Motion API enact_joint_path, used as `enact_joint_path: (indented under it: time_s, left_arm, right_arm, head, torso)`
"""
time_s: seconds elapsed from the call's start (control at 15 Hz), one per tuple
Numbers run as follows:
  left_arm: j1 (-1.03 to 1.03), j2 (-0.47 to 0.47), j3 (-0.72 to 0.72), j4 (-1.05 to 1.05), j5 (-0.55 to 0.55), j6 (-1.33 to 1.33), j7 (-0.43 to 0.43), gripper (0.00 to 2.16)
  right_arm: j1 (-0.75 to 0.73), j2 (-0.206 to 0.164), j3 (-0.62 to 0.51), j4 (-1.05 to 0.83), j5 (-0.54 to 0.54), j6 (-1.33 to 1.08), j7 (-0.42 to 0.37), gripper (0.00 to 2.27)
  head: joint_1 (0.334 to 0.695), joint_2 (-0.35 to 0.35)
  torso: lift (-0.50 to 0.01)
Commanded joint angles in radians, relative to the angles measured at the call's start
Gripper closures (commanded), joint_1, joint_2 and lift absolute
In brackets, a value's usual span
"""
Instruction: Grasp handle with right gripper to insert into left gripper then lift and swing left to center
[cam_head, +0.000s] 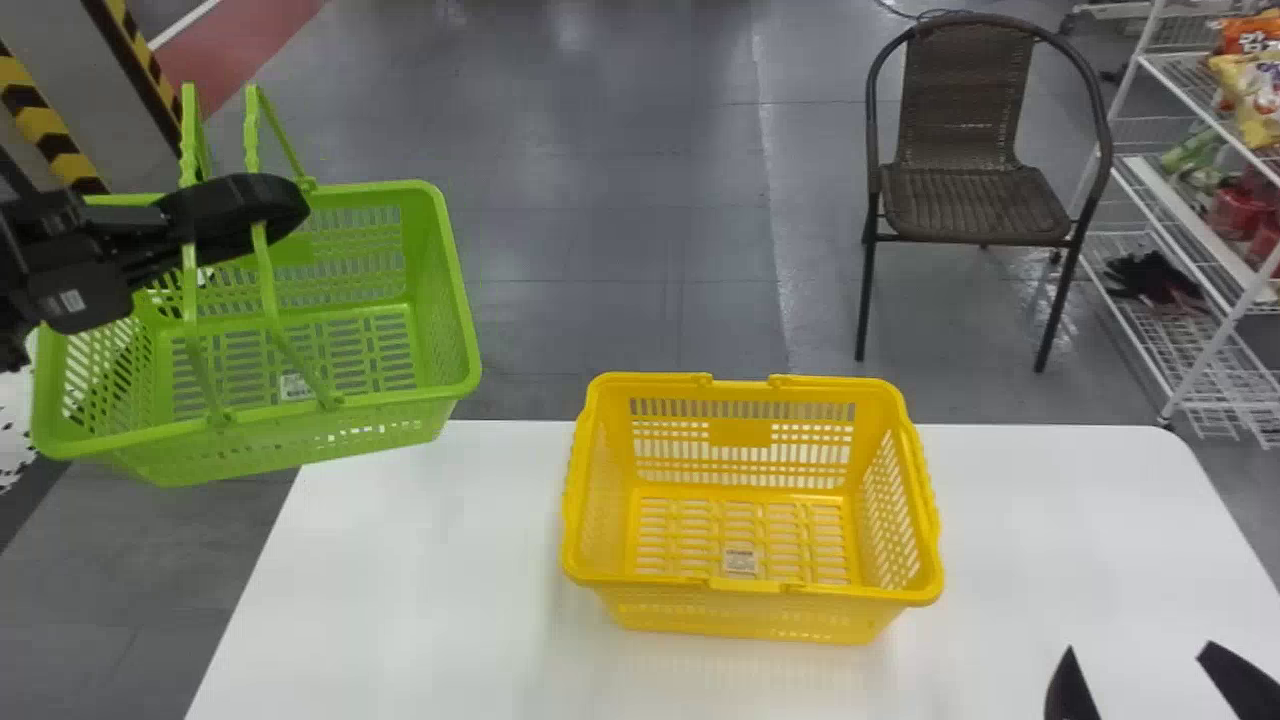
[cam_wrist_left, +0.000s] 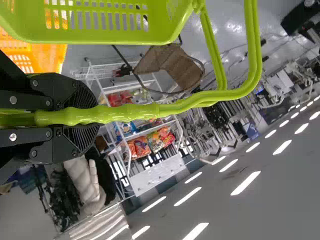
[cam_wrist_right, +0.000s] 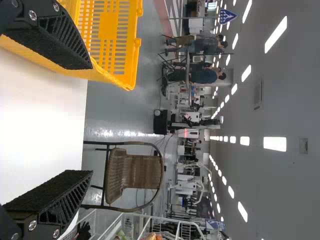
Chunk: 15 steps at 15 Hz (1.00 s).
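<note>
Head view: clamped with left gripper (cam_head: 255, 212) around handles (cam_head: 252, 130) of green plastic basket (cam_head: 390, 425), near left end of table (cam_head: 400, 600). Likely light, swing-prone; best held mid-handle. Spread, empty at right gripper (cam_head: 1140, 650).

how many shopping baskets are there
2. The green basket hangs by its handles from the left gripper, at the left of the head view; the yellow basket sits on the white table.

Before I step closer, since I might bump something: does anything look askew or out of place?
Only the green basket catches the eye: it hangs slightly askew by the far left corner of the table, the left gripper having its jaws closed on the handles. Nothing looks spilled or damaged.
</note>
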<state>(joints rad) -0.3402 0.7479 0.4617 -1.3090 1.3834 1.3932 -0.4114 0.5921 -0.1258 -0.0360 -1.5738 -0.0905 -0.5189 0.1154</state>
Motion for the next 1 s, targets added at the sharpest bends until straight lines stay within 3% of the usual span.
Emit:
enact_joint_path:
  time_s: [0.0, 0.27, 0.47, 0.93]
  left_arm:
    - [0.144, 0.028, 0.106, -0.05, 0.028, 0.03, -0.006, 1.88]
    - [0.386, 0.036, 0.288, -0.141, 0.071, 0.094, -0.029, 1.88]
    - [0.52, -0.009, 0.399, -0.193, 0.105, 0.178, -0.055, 1.88]
    - [0.747, -0.16, 0.523, -0.398, 0.22, 0.178, -0.063, 1.88]
  right_arm:
    - [-0.003, 0.0, 0.005, 0.006, 0.0, 0.003, 0.001, 0.06]
    - [-0.017, 0.0, 0.018, 0.02, 0.0, 0.0, 0.001, 0.06]
    - [-0.02, -0.002, 0.011, 0.021, 0.0, -0.006, 0.001, 0.06]
    - [-0.02, -0.002, -0.045, 0.026, -0.046, -0.019, 0.015, 0.06]
  head:
    - [0.695, 0.171]
    - [0.695, 0.246]
    - [0.695, 0.289]
    - [0.695, 0.251]
  torso:
    - [0.0]
    - [0.0]
    - [0.0]
    - [0.0]
